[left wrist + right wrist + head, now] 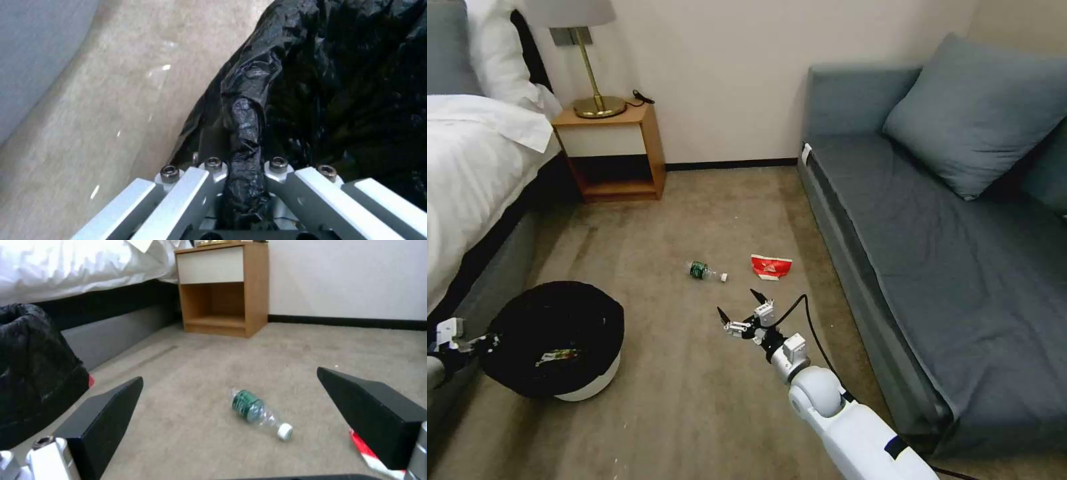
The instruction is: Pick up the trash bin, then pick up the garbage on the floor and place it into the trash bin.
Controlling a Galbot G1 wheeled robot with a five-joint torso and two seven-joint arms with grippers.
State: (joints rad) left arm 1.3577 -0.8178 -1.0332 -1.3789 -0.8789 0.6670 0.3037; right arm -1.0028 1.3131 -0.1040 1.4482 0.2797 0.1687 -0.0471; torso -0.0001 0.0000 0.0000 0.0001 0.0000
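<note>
Head view: carpet (694, 220) between bed (467, 167), sofa (934, 253)

Beige carpeted floor (707, 400), clear bottle (705, 271) laid on its side, red-and-white packet (771, 267) just beside it, nightstand (614, 150) stood at the wall.

bin (590, 387) white, liner (554, 333) black; bottle (704, 271) clear, green label, white cap; packet (771, 267) red-white; carpet (694, 400) beige
</note>
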